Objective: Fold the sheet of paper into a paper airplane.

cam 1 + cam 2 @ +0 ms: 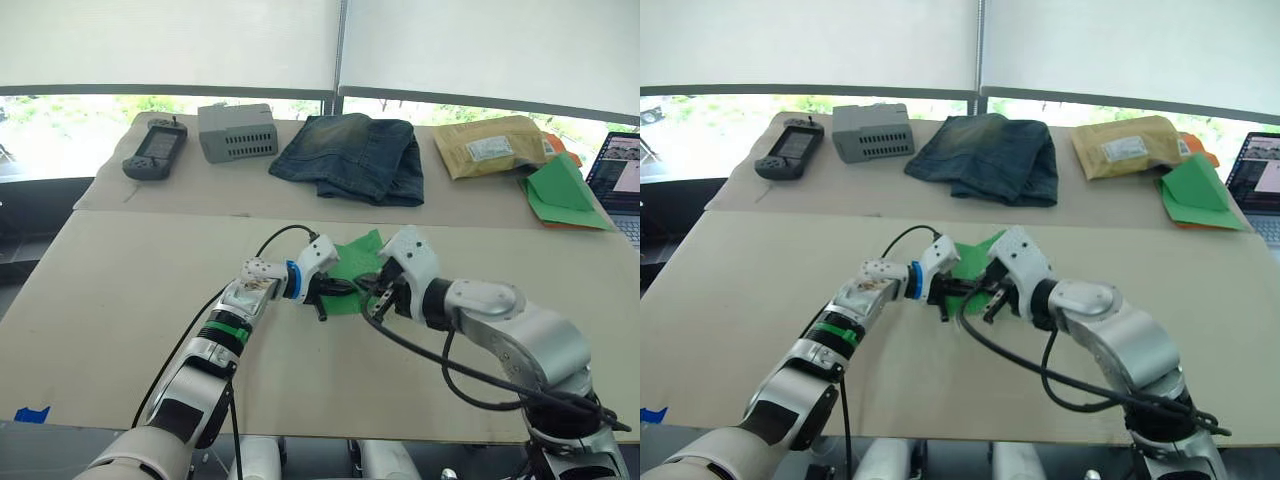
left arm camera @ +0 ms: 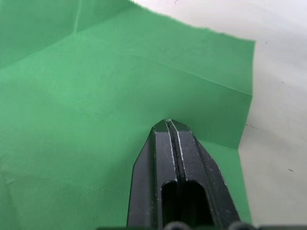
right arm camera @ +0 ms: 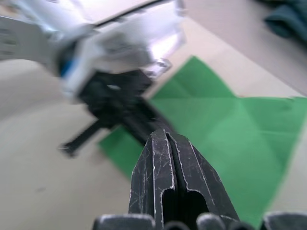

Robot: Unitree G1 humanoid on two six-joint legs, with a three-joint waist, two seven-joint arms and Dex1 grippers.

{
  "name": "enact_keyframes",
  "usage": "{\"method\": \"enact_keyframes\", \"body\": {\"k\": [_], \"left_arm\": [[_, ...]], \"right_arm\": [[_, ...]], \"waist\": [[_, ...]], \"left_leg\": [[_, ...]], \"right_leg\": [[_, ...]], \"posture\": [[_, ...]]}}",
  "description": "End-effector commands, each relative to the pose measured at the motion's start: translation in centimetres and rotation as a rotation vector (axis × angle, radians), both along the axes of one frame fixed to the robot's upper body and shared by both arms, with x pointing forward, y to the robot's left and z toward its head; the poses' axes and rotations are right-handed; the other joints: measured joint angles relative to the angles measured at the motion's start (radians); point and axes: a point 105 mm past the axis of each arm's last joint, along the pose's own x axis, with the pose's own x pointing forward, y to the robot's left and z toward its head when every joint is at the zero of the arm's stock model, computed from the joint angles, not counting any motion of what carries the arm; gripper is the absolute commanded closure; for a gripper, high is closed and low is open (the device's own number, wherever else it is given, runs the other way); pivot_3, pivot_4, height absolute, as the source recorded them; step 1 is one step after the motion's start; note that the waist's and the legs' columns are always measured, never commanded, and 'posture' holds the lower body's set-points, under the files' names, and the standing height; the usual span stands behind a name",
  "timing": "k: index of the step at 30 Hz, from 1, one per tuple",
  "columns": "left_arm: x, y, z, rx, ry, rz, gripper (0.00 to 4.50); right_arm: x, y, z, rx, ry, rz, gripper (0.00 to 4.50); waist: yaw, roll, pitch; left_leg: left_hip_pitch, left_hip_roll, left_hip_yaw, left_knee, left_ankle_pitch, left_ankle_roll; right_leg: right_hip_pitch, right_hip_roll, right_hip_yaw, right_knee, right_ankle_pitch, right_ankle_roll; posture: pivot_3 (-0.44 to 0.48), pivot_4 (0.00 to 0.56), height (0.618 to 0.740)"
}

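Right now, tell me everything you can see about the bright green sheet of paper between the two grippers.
The thin bright green sheet of paper lies on the beige table, bent along straight creases, with one corner folded over. The left gripper and the right gripper, both shut, point their tips over it from opposite sides; contact is unclear.

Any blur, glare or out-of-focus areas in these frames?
Right wrist view: the left pincer and its white wrist are blurred, the sheet of paper soft. Left wrist view: paper creases sharp. Eye views: windows overexposed, table evenly lit.
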Motion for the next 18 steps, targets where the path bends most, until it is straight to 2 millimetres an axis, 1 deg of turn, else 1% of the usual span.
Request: {"method": "enact_keyframes", "body": {"k": [1, 5, 10, 14, 18], "left_arm": [[0.0, 0.1, 0.1, 0.010, -0.018, -0.003, 4.50], [-0.1, 0.6, 0.1, 0.012, -0.020, 0.010, 4.50], [0.0, 1.2, 0.5, 0.006, -0.035, 0.035, 4.50], [0.1, 2.6, 2.2, -0.059, -0.032, 0.098, 4.50], [-0.3, 3.7, 2.8, -0.071, -0.024, 0.135, 4.50]], "right_arm": [[1.9, -0.9, -0.1, -0.059, -0.072, -0.071, 4.46], [3.0, -0.5, -2.0, -0.071, -0.041, -0.075, 4.46], [2.9, 0.3, -4.2, -0.060, 0.020, -0.055, 4.46], [2.5, -0.1, -6.0, -0.092, 0.062, -0.058, 4.46], [2.2, -0.6, -6.9, -0.118, 0.089, -0.055, 4.46]], "waist": [[0.000, 0.000, 0.000], [-0.003, 0.000, 0.000], [-0.005, 0.000, 0.000], [-0.005, 0.000, 0.000], [-0.004, 0.000, 0.000]], "left_leg": [[0.000, 0.000, 0.000, 0.000, 0.000, 0.000], [0.000, 0.000, 0.000, 0.000, 0.000, 0.000], [0.000, 0.000, 0.000, 0.000, 0.000, 0.000], [0.000, 0.000, 0.000, 0.000, 0.000, 0.000], [0.001, 0.000, 0.000, 0.000, 0.000, 0.000]], "right_leg": [[0.000, 0.000, 0.000, 0.000, 0.001, -0.002], [0.000, 0.000, 0.000, 0.000, 0.001, -0.002], [0.000, 0.000, 0.000, 0.000, 0.001, -0.002], [0.000, 0.000, 0.000, 0.000, 0.001, -0.002], [0.000, 0.000, 0.000, 0.001, 0.001, -0.002]], "posture": [[0.000, 0.150, 0.734], [0.000, 0.150, 0.734], [0.000, 0.150, 0.734], [0.000, 0.150, 0.734], [0.000, 0.150, 0.734]]}}
